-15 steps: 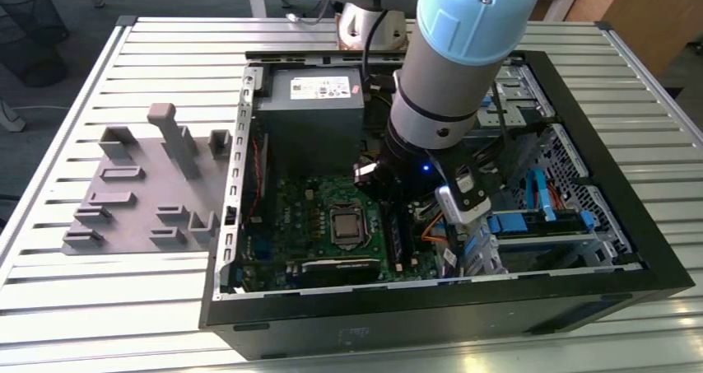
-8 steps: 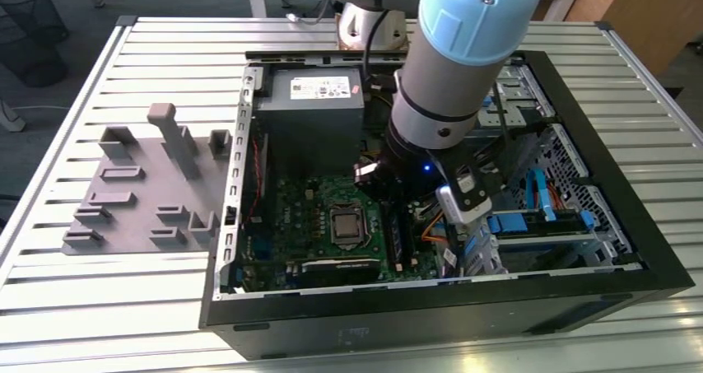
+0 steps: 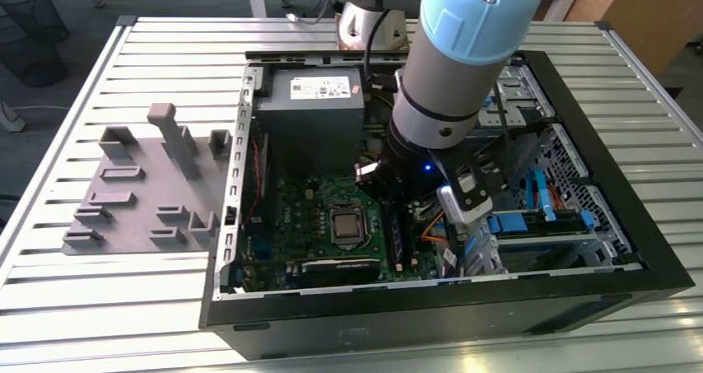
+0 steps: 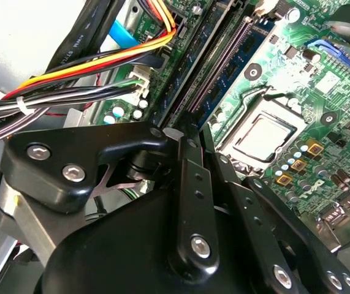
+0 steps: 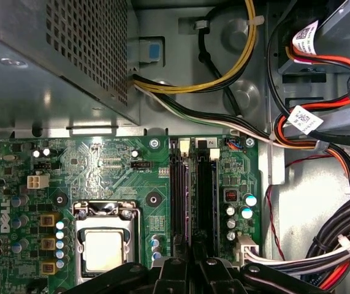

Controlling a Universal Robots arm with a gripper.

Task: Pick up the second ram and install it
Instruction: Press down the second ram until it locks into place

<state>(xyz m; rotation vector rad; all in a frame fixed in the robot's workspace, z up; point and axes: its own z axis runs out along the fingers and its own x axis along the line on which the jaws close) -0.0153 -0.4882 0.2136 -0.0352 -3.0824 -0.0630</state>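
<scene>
My gripper (image 4: 178, 131) is down inside the open computer case (image 3: 631, 249), right over the long black memory slots (image 5: 206, 196) beside the processor socket (image 5: 104, 248). Its black fingers (image 5: 193, 264) stand close together in line with the slots. The second ram (image 4: 178, 70), a dark-blue stick with black chips, stands on edge along a slot, running away from the fingertips. I cannot tell how deep it sits in the slot. Another stick with chips (image 4: 224, 76) stands one slot over.
The grey holder tray (image 3: 143, 200) lies on the slatted table at the exterior view's left of the case. The power supply (image 3: 313, 101) and bundled cables (image 5: 322, 257) crowd the slots on two sides. Drive bays with blue clips (image 3: 538, 225) sit at the exterior view's right.
</scene>
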